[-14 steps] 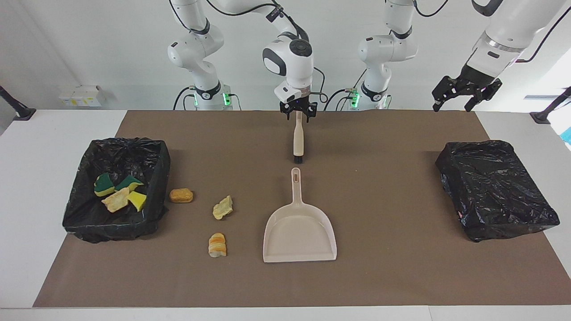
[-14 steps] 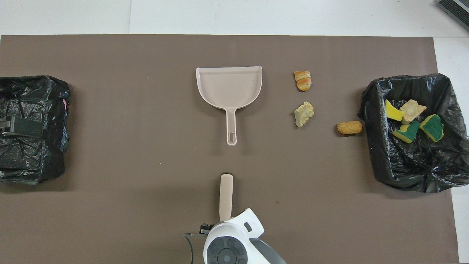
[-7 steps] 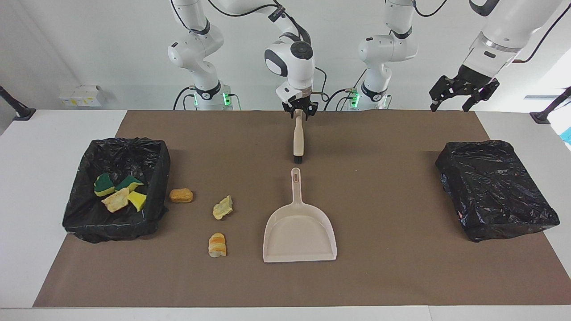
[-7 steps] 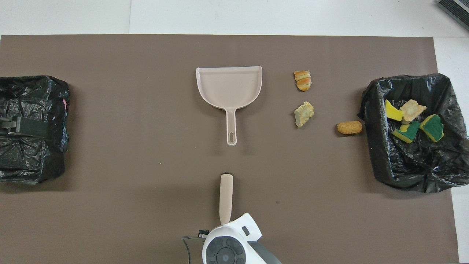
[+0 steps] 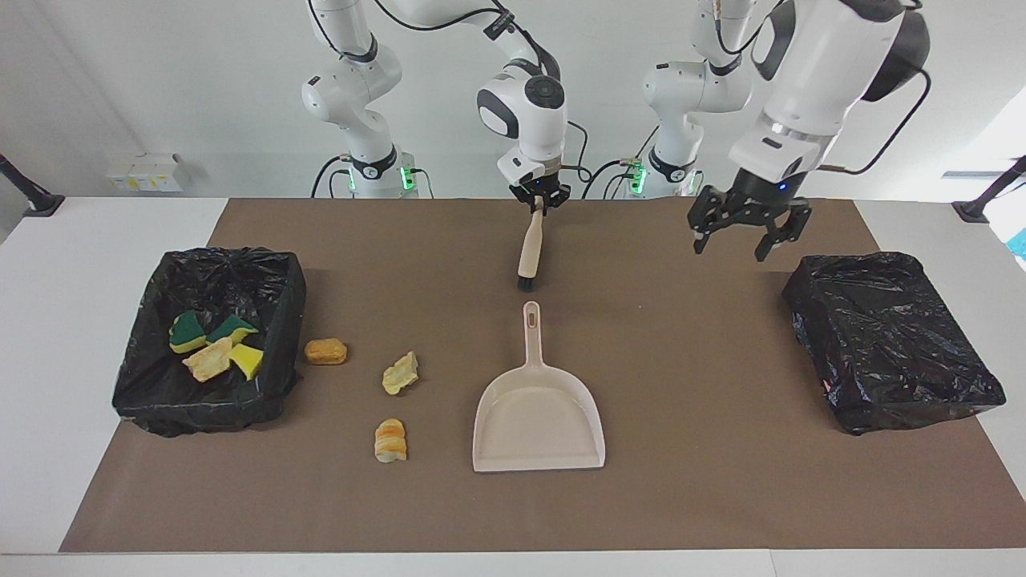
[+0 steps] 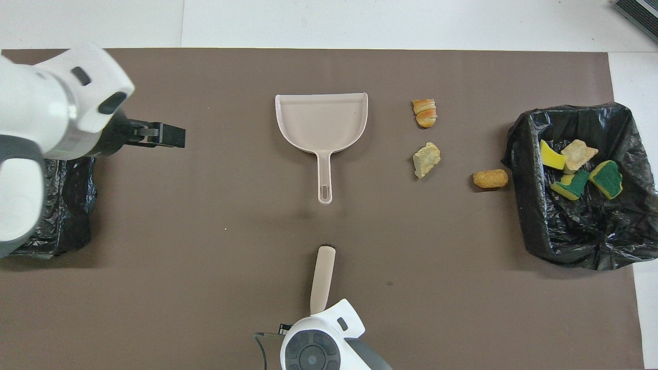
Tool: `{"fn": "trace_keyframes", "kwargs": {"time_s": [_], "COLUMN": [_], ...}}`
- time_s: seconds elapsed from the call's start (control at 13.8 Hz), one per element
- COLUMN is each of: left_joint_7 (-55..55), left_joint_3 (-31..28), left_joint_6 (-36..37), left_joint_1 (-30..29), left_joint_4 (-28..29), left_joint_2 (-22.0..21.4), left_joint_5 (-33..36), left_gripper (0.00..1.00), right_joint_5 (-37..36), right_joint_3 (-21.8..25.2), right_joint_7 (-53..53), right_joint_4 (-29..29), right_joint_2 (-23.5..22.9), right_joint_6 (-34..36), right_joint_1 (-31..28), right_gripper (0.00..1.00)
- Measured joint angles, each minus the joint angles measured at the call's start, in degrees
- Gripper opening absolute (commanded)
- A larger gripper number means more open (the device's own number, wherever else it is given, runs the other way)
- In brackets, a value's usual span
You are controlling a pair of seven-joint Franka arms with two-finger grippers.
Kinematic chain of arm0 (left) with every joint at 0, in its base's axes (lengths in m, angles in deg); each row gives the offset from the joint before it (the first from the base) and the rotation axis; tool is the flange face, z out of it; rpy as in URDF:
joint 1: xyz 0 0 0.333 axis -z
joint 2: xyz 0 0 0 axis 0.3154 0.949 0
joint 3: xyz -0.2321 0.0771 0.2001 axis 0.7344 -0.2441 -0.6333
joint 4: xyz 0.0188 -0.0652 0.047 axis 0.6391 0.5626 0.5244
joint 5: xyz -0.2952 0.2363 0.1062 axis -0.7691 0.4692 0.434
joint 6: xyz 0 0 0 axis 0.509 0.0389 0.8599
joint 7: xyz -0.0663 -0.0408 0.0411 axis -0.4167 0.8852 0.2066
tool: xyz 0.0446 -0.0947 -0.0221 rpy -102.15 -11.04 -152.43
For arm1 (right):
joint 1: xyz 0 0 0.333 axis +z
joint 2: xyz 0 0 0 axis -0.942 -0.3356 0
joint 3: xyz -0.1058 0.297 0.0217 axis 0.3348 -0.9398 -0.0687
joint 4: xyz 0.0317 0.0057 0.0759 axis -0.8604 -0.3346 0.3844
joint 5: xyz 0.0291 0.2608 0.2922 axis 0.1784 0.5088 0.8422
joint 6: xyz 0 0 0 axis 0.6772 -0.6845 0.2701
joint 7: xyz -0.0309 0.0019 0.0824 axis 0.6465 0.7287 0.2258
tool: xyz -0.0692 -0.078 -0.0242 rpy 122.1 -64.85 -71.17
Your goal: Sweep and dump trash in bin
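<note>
Mat [image 5: 681, 497]: brown sheet covering most of the table; carries everything below.
Open bin [image 5: 152, 401]: black-lined, at the mat edge toward the right arm's end. 4 scraps lie inside it [image 5: 212, 346]: green-backed sponge pieces and 1 tan chunk.
Second bin [image 5: 890, 353]: black-wrapped, at the mat edge toward the left arm's end; no scrap visible on it.
Dustpan [image 5: 539, 417]: mid-mat, flat, mouth toward the edge farthest from the robots, handle pointing at the robots. Untouched.
Brush [image 5: 529, 252]: pinched at the handle top by the right gripper [image 5: 539, 202], fingers pressed tight on it. Long axis runs away from the robots, slightly tilted; bristle end at or just above the mat, just short of the dustpan handle tip. Cannot tell if the bristles touch.
Left gripper [image 5: 739, 237]: fingers spread, holding nothing, in the air over bare mat beside the second bin.
Loose trash: 3 scraps on the mat between dustpan and open bin: orange chunk [image 5: 325, 351] just beside the bin wall, pale chunk [image 5: 400, 373] mid-gap, striped chunk [image 5: 390, 440] nearest the mat's edge farthest from the robots.
Key relation: all 3 lie sideways from the brush, toward the right arm's end, and farther from the robots than the bristles. Dustpan mouth does not face them; it likely needs turning, and the left gripper is the free one for that.
</note>
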Motion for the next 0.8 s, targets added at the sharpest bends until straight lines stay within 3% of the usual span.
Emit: {"fn": "trace_keyframes", "kwargs": {"time_s": [0.29,0.44,0.8], "left_joint_7": [6.89,10.20,10.93], "left_joint_3": [0.82,0.99,1.24], "left_joint_6": [-4.70,-8.52,-11.59], "left_joint_1": [5.69,9.51,13.40], "left_joint_4": [-9.88,-11.56,-11.67], "left_joint_2": [12.74,18.16,24.08], "left_joint_5": [-1.22,-1.31,-4.18], "left_gripper": [1.00,1.00,1.00], "right_joint_5": [0.00,-0.09,-3.69], "right_joint_3": [0.40,0.55,1.19], "right_joint_7": [0.10,1.09,10.36], "right_joint_4": [3.03,4.35,5.47], "right_joint_2": [0.17,1.37,8.11], "right_joint_6": [3.68,8.16,22.32], "right_joint_1": [-1.39,-3.62,-15.45], "right_gripper": [0.00,0.00,0.00]}}
